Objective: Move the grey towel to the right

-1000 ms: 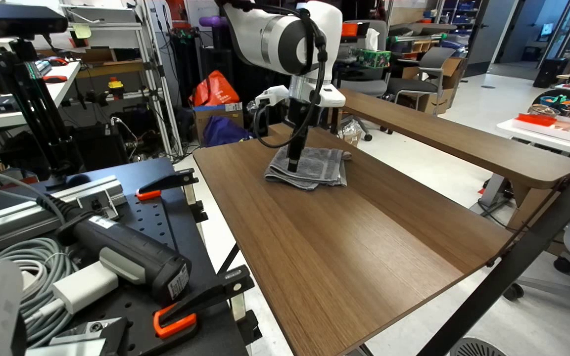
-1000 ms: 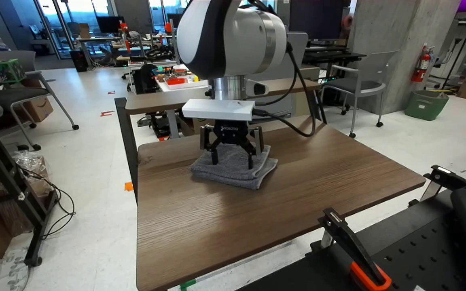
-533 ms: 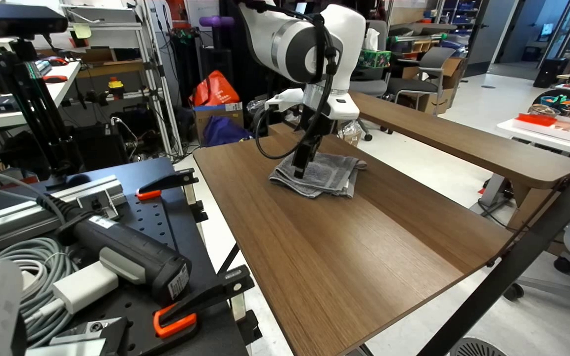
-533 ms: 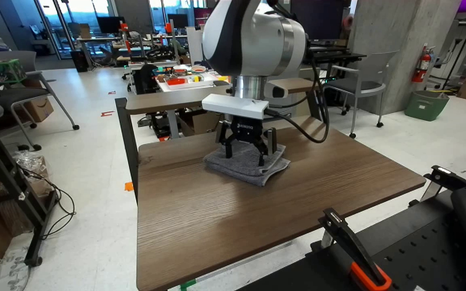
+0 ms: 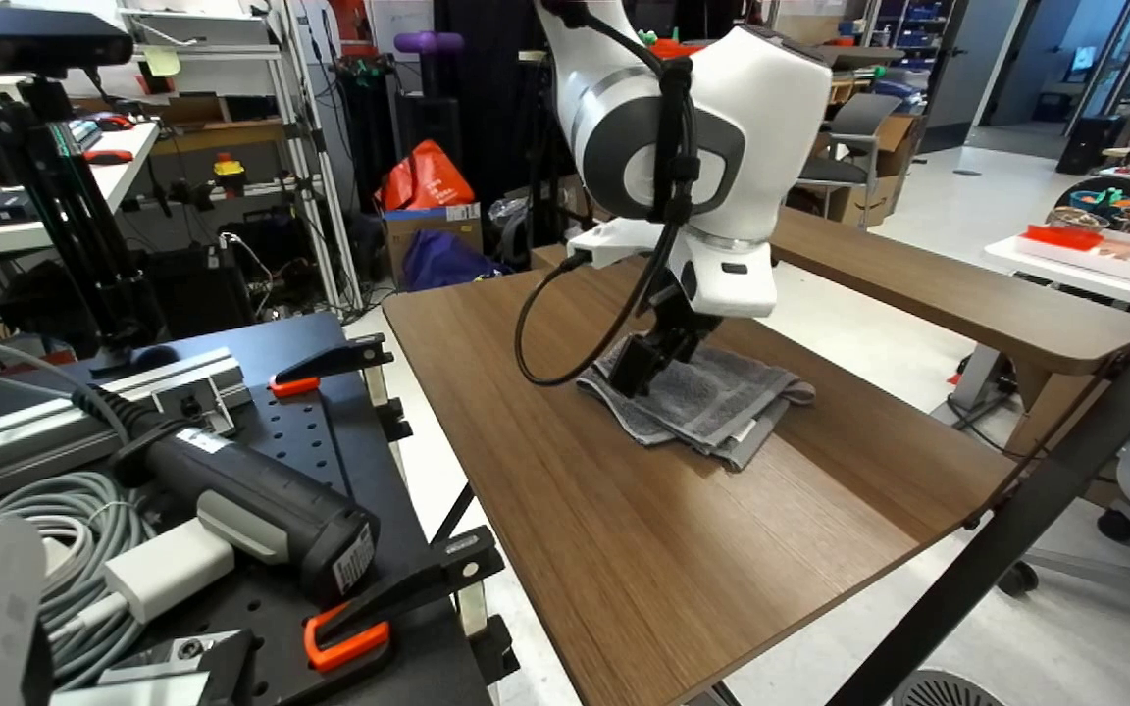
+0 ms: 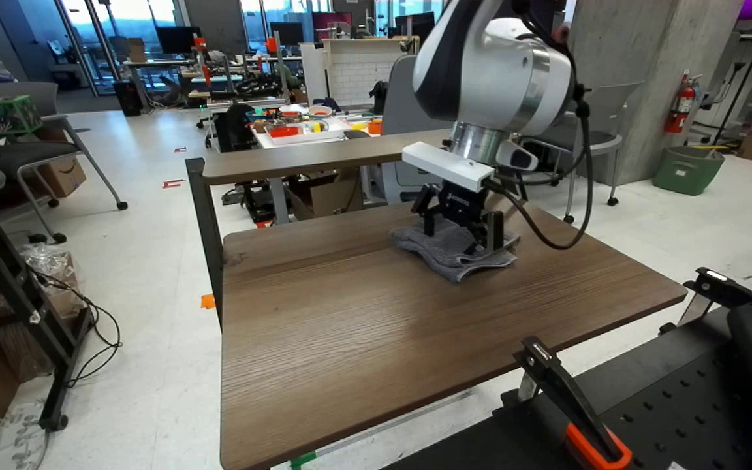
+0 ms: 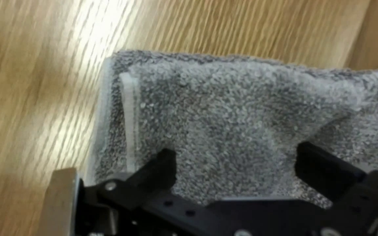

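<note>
The grey towel [image 5: 727, 397] is a folded, layered cloth lying on the brown wooden table [image 5: 526, 422]. It also shows in an exterior view [image 6: 444, 258] and fills the middle of the wrist view [image 7: 221, 108], with a pale hem at its left edge. My gripper [image 7: 236, 158] is open, its two black fingers wide apart with towel surface between them. In both exterior views the gripper [image 6: 452, 240] points down, tilted, with its fingertips against the towel's top. How hard the tips press is hidden. The towel is slightly rumpled near the right finger in the wrist view.
A raised wooden shelf [image 5: 957, 279] runs along one long side of the table. A black cart [image 5: 281, 422] with clamps [image 5: 408, 598], cables and a dark handheld tool stands beside the opposite side. A cable loop hangs from the wrist close above the table.
The gripper and the towel have moved together over the table, rightward in both exterior views. The gripper has tilted and turned more. The towel has rotated and rumpled slightly. The fingers stay apart.
</note>
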